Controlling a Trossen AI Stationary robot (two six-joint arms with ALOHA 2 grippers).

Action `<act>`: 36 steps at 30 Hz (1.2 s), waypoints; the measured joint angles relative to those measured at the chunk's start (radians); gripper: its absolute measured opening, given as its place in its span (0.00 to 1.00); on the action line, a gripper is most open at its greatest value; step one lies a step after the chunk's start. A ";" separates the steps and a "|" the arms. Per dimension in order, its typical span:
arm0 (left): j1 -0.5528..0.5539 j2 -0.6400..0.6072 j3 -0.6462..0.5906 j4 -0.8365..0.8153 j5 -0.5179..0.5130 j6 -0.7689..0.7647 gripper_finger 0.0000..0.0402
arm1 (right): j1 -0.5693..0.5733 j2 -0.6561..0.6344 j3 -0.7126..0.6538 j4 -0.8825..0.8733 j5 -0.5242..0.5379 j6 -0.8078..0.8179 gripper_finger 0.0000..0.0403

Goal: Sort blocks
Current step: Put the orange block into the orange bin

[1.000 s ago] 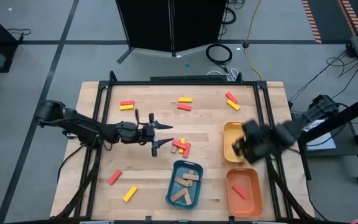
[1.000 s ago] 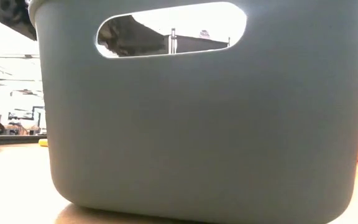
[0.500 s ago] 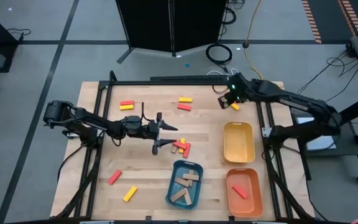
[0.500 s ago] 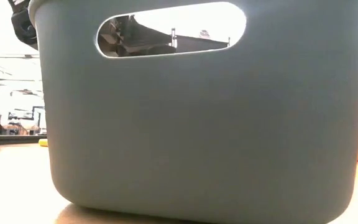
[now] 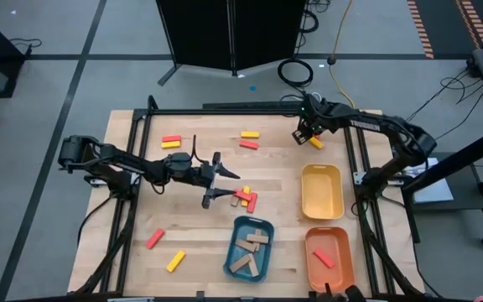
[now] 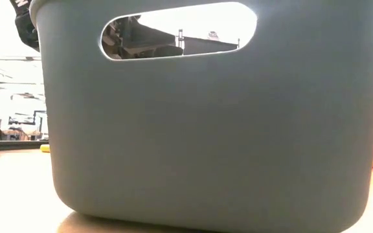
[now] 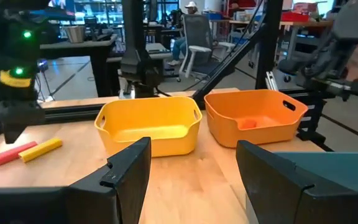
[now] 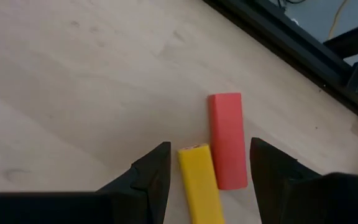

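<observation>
Your right gripper hangs near the table's far right edge, fingers spread and grasping nothing, straddling a yellow block that lies touching a red block; the dark frame rail runs close behind them, so room is tight on that side. Your left gripper sits mid-table, also spread and empty, just beside a small cluster of red and yellow blocks. Ahead of it the yellow tray and orange tray stand side by side, bare wood open between. Tan blocks lie in the blue tray. More blocks lie scattered toward the table's far and near left edges.
</observation>
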 joint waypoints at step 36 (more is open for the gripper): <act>0.045 0.001 0.021 0.027 0.138 0.025 0.58 | -0.118 0.007 0.001 -0.025 -0.090 -0.066 0.36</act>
